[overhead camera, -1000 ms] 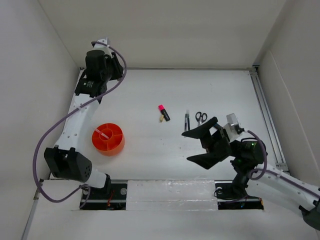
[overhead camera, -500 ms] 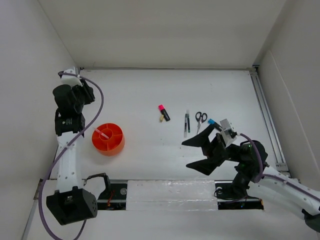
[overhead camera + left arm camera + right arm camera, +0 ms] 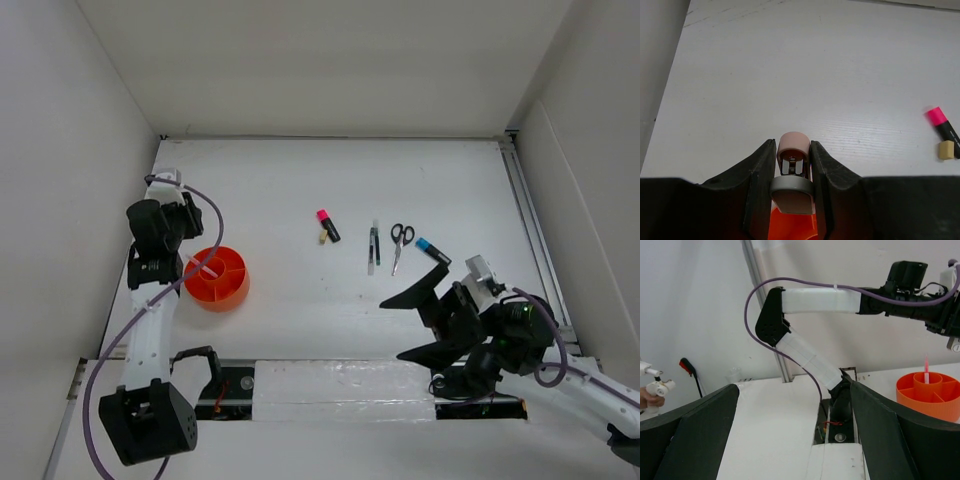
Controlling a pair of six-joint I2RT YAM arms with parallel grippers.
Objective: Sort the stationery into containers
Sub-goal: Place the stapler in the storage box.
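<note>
Orange cup (image 3: pixel 222 302) w/ inner dividers sits right under L gripper (image 3: pixel 793 150). In the L wrist view only a sliver of orange shows low betw the fingers (image 3: pixel 760 190). In the cup is the thin pink pen (image 3: pixel 926 371), standing near upright, apparently in the centre compartment.

L gripper: jaws nearly closed, clamped on a small pink-and-grey item (image 3: pixel 792 140). Its pink end sticks out at the fingertips and its grey end is toward the palm. Can't tell what kind of item it is, or whether it touches the cup.

Ahead & to the right of L gripper, well apart from it, lies the pink-capped black highlighter (image 3: pixel 941 125). A small beige block (image 3: pixel 946 149) is just beside it on the gripper's side.

R gripper (image 3: pixel 418 325): jaws spread wide, nothing in them. It is held near the front table edge, pointing toward the L arm's side.

- Blue-capped black marker (image 3: pixel 431 250) lies just beyond its far finger.
- Black-handled scissors (image 3: pixel 400 240) & dark pen (image 3: pixel 373 245) lie further out, side by side and close but apart.

The L arm's white link (image 3: pixel 810 362) and purple cable (image 3: pixel 790 285) cross the R wrist view. The cup shows just right of them.
</note>
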